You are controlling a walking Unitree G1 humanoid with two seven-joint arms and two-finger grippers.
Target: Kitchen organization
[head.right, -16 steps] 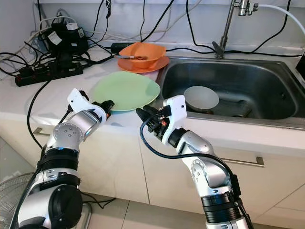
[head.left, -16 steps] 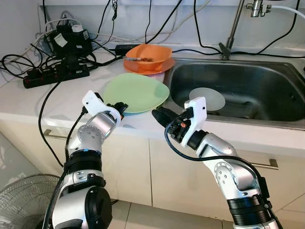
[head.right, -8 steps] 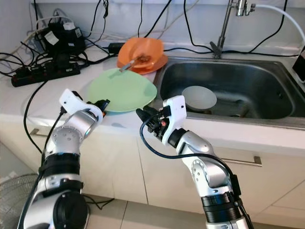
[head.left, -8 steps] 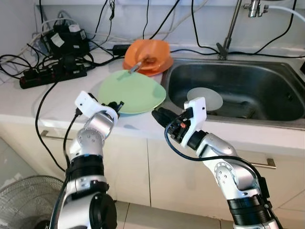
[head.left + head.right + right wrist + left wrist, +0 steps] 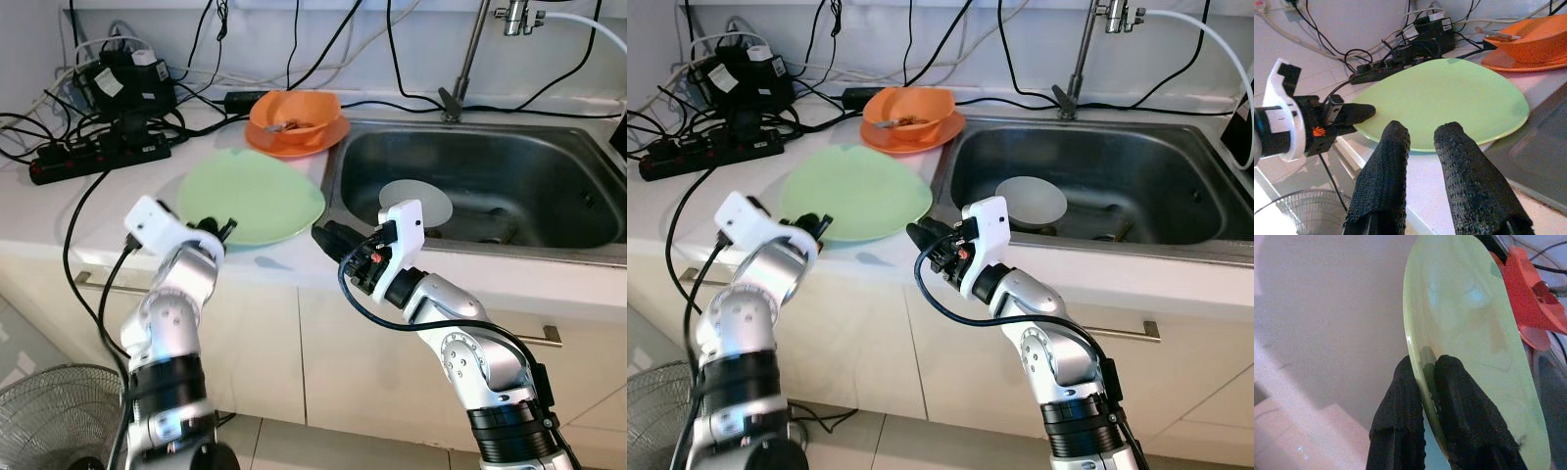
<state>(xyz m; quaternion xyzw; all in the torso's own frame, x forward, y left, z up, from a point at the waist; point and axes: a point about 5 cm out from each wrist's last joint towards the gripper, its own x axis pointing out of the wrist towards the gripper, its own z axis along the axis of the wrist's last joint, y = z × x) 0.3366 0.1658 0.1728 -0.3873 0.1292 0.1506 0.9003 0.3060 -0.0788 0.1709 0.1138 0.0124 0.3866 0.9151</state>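
Two arms up at the counter edge in the left eye view. Left gripper [image 5: 217, 228] clamped on the near rim of the green plate [image 5: 253, 194], presumably to move it left over the white countertop [image 5: 59, 211], away from the sink [image 5: 490, 176]. Right gripper [image 5: 328, 238] held just off the plate's sink-side edge, near but not touching, likely waiting to support or take over. Behind the plate, an orange bowl [image 5: 292, 111] stacked on an orange plate [image 5: 284, 143], something small inside, too blurred to name. Down in the sink basin, a white plate [image 5: 416, 202].

Same layout from the right eye view: green plate held tilted just over the counter beside the sink's left wall, power strip [image 5: 705, 152] and tangled cables [image 5: 745, 88] well behind.

Closer still, from the left wrist: two black fingers [image 5: 1454, 396] pinched together across the plate's rim, one above and one below, plate running away from the wrist toward the orange dishes.

From the right wrist: fingers [image 5: 1459, 166] parted with a clear gap and nothing between them, plate straight ahead, left gripper visible at the plate's left edge.
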